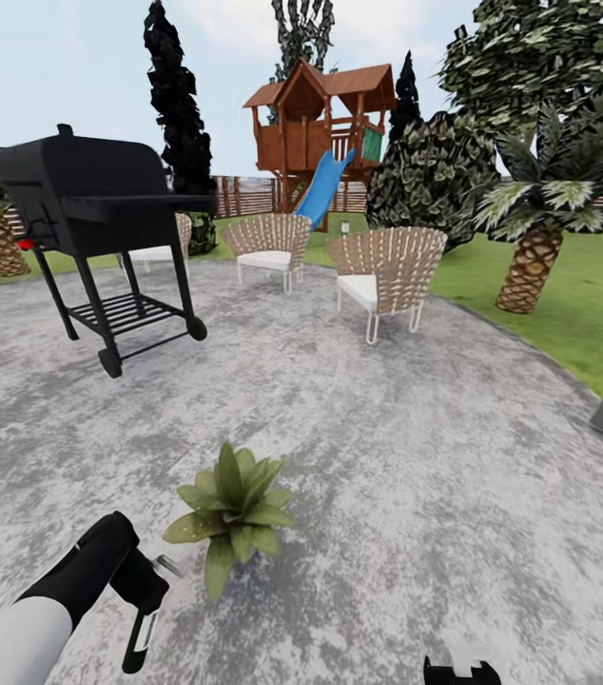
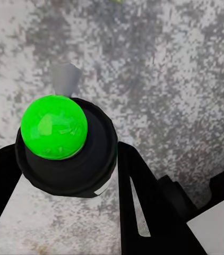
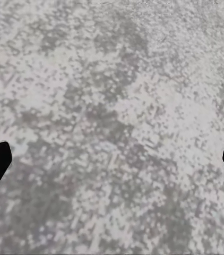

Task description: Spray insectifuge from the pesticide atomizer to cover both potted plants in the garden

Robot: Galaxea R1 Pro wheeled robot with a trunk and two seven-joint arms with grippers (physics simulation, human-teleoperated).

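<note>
Head view: left end effector (image 1: 142, 609) at 7 o'clock, clamped on slim dark pesticide atomizer (image 1: 140, 642), just beside broad-leaved green potted plant (image 1: 233, 514) on mottled grey patio (image 1: 387, 457). Right end effector (image 3: 112, 159) fingers apart.

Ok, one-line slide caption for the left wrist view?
Left pincer shut on the green-topped pesticide atomizer, above the mottled grey patio.
</note>
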